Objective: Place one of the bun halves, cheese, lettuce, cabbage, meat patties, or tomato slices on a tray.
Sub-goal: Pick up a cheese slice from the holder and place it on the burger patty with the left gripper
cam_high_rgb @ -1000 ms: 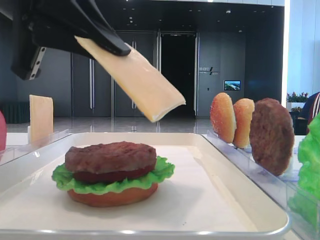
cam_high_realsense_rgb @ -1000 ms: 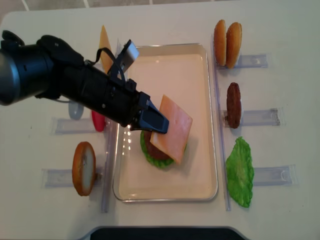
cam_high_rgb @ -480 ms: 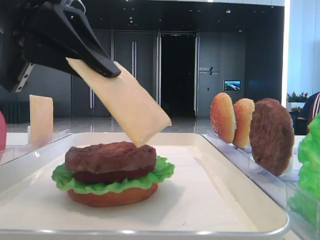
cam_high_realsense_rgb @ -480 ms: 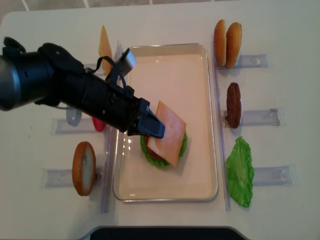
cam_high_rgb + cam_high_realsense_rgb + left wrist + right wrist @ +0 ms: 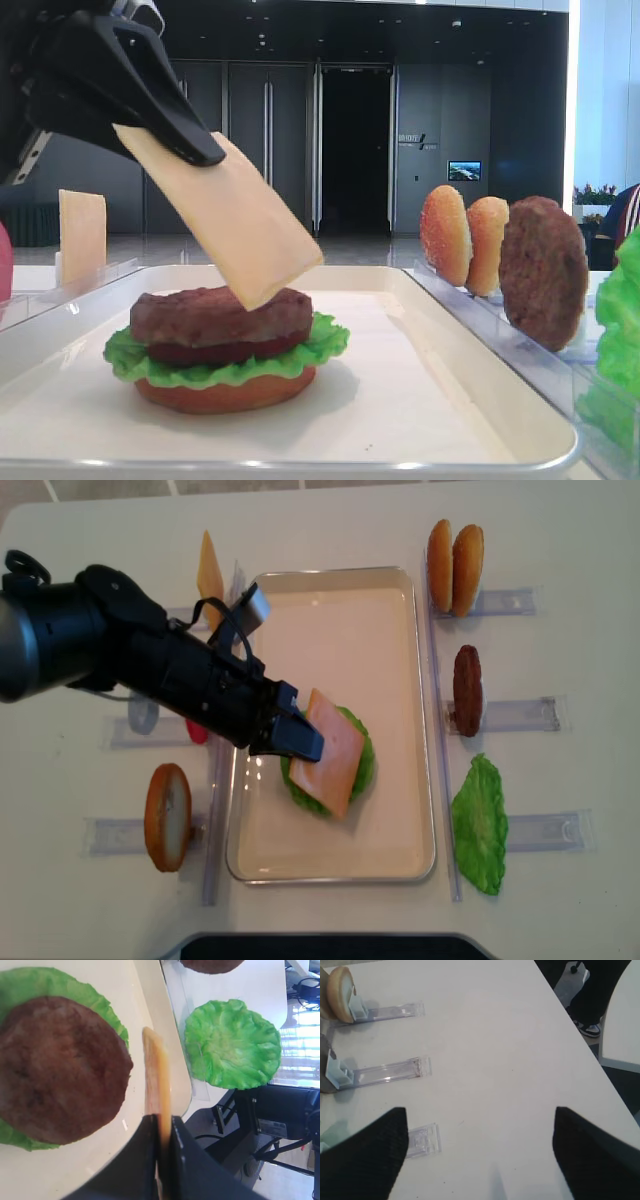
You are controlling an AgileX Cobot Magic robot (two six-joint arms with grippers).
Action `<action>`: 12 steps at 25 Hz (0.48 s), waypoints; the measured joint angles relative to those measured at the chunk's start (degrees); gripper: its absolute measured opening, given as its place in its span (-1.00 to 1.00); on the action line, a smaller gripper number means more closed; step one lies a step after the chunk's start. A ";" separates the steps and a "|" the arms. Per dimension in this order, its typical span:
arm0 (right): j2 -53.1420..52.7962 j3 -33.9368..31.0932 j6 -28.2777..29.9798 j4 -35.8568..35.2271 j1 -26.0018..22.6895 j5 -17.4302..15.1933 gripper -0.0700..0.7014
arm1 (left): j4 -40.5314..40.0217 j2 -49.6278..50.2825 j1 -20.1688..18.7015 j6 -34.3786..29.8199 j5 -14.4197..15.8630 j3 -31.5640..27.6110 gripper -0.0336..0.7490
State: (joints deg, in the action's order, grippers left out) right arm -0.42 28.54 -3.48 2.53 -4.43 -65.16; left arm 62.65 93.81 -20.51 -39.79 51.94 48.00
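My left hand (image 5: 190,150) pinches one edge of the cheese (image 5: 220,220), which hangs tilted with its low corner just over the meat patty (image 5: 220,315), on lettuce (image 5: 215,365) and a bun in the tray (image 5: 480,400). To do this well I should level the slice, centre it over the patty, lower until it rests, and only then let go.

The pale table (image 5: 330,530) carries the tray (image 5: 400,580) — flanked by clear holder rails (image 5: 515,715).
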 joint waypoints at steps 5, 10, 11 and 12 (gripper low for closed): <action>0.00 0.00 0.00 0.00 0.00 0.00 0.70 | -0.83 -1.20 1.02 0.00 -0.50 0.00 -0.84; 0.00 0.00 0.00 0.00 0.00 0.00 0.70 | -1.21 -1.20 1.20 0.02 -0.75 0.00 -0.84; 0.00 0.00 0.00 0.00 0.00 0.00 0.70 | -1.21 -1.20 1.20 0.02 -0.80 0.00 -0.84; 0.00 0.00 0.00 0.00 0.00 0.00 0.70 | -1.27 -1.20 1.20 0.02 -0.85 0.00 -0.84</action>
State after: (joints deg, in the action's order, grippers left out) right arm -0.42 28.54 -3.48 2.53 -4.43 -65.16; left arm 61.38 92.61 -19.31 -39.77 51.09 48.00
